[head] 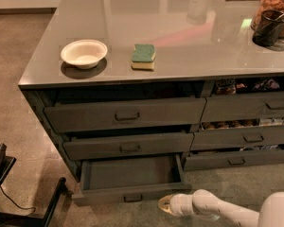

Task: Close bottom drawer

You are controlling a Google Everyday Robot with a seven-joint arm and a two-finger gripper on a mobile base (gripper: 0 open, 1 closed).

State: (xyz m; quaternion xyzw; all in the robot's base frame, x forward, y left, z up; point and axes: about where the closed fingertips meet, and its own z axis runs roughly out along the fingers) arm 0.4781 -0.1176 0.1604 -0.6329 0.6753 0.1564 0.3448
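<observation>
The bottom drawer (132,193) is the lowest wide dark grey drawer of the left stack. It is pulled out, its inside looks empty, and its slim front carries a small rectangular centre pull (133,198). My gripper (164,204) is at the end of the white arm, low near the floor, just below the right part of the drawer front and in front of it.
Two taller wide drawers (127,114) sit above it, slightly ajar. A narrower drawer stack (246,136) stands to the right. On the grey countertop (217,51) lie a white bowl (84,53), a green sponge (143,56) and a dark cup (270,27). A black stand (9,193) is at bottom left.
</observation>
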